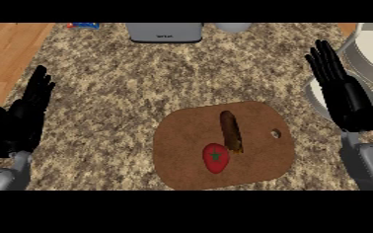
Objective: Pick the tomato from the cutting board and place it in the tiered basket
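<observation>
A red tomato [216, 158] with a green stem mark lies on the brown wooden cutting board [182, 143], near its front middle. Just behind and right of it lies a long brown baguette-like roll [231, 131], touching or nearly touching the tomato. My right hand [342, 91] stands open at the right edge, fingers pointing up, well right of the board. At the left edge my left hand [25, 113] rests open, fingers up. Part of the grey tiered basket [315, 97] shows at the far right, mostly hidden behind my right hand.
A grey appliance [165, 32] stands at the back centre with a pale round object [233, 27] to its right. A small blue and red item [82, 25] sits at the back left. The speckled granite counter [109, 89] meets a wooden surface [18, 49] at the left.
</observation>
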You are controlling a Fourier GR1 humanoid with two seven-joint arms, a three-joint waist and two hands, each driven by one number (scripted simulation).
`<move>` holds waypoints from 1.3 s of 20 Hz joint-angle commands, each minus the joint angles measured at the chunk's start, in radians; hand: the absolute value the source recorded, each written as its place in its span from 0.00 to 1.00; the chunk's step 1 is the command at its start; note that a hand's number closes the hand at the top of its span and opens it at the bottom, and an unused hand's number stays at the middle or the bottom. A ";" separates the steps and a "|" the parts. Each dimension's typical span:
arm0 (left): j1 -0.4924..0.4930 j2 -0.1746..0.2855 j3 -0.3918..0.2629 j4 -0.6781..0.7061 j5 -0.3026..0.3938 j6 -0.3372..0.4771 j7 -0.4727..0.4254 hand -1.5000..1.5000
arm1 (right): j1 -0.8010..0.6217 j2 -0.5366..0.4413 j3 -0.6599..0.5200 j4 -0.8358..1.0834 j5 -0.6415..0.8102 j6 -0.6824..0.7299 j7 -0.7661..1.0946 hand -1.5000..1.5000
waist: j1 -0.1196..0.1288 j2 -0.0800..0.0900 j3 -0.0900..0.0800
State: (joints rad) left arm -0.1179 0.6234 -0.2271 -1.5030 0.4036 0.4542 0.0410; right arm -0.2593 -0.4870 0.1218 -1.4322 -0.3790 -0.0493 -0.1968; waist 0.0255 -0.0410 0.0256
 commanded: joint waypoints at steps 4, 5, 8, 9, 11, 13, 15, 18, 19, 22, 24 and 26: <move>-0.072 -0.077 -0.086 -0.070 -0.072 0.019 -0.053 0.50 | -0.152 0.161 0.079 0.025 -0.251 0.312 0.003 1.00 | 0.030 0.059 -0.020; -0.101 -0.099 -0.103 -0.075 -0.074 0.013 -0.057 0.50 | -0.181 0.188 0.094 0.018 -0.308 0.374 0.015 1.00 | 0.032 0.066 -0.018; -0.112 -0.152 -0.171 -0.086 -0.097 0.003 -0.068 0.50 | -0.253 0.131 0.123 0.175 -0.153 0.292 0.068 1.00 | 0.030 0.065 -0.026; -0.103 -0.156 -0.179 -0.087 -0.091 -0.001 -0.057 0.50 | -0.192 0.204 0.137 0.189 -0.362 0.437 0.148 0.00 | 0.035 0.070 -0.022; -0.106 -0.166 -0.177 -0.084 -0.089 -0.001 -0.071 0.50 | -0.129 0.308 0.205 0.170 -0.511 0.581 0.186 0.00 | 0.048 0.080 -0.018; -0.123 -0.189 -0.195 -0.073 -0.113 0.021 -0.068 0.50 | -0.146 0.267 0.203 0.212 -0.591 0.742 0.219 0.00 | 0.029 0.074 -0.019; -0.111 -0.191 -0.178 -0.037 -0.104 0.016 -0.076 0.50 | -0.182 0.188 0.156 0.242 -0.682 0.912 0.237 0.00 | 0.012 0.065 -0.022; -0.119 -0.232 -0.196 -0.014 -0.134 0.042 -0.090 0.50 | -0.277 0.074 0.085 0.358 -0.720 1.100 0.240 0.00 | 0.007 0.060 -0.023; -0.119 -0.231 -0.201 -0.016 -0.157 0.069 -0.077 0.50 | -0.264 0.025 0.069 0.375 -0.688 1.176 0.223 0.00 | 0.002 0.057 -0.022; -0.136 -0.213 -0.175 -0.025 -0.130 0.044 -0.053 0.50 | -0.339 -0.056 0.017 0.282 -0.471 1.199 0.183 0.00 | -0.008 0.050 -0.022; -0.089 -0.234 -0.199 -0.007 -0.154 0.067 -0.095 0.50 | -0.396 -0.123 -0.004 0.188 -0.388 1.209 0.192 0.00 | -0.013 0.043 -0.023; -0.108 -0.247 -0.216 -0.013 -0.164 0.080 -0.062 0.50 | -0.466 -0.176 -0.028 0.101 -0.318 1.213 0.197 0.00 | -0.021 0.036 -0.022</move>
State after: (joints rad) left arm -0.2306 0.3924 -0.4314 -1.5229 0.2527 0.5162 -0.0281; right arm -0.6278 -0.5670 0.1397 -1.2318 -0.8296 1.0363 0.0195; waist 0.0164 0.0063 0.0037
